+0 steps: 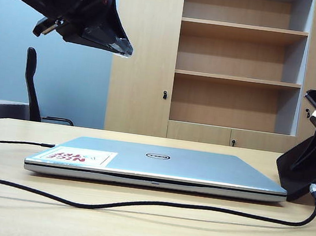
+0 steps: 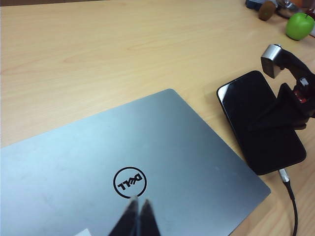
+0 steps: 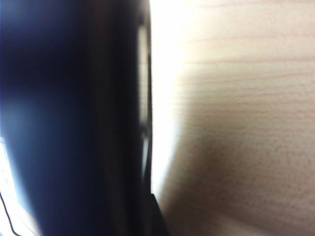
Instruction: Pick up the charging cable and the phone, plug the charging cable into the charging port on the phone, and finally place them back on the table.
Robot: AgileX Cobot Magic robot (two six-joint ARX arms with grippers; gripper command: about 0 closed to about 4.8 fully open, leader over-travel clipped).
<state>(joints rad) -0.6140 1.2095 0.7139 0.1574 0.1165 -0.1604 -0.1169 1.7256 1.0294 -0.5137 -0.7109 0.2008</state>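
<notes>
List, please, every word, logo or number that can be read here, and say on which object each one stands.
"DELL": round logo on the closed silver laptop lid.
"NICE": red letters, seen upside down, on the red-white sticker on the lid; its remaining words are too blurred to read.
Nothing else carries text.

Left gripper (image 2: pixel 137 206) hovering high, fingers pressed together. Right gripper (image 1: pixel 308 172) reaching low, jaws nearly closed, clamping something dark.

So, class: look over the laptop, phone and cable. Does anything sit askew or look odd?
Nothing is damaged or spilled. The phone is tilted on edge in the right gripper beside the laptop, with the charging cable plugged in and trailing across the table. The left gripper, shut, hangs over the laptop.
</notes>
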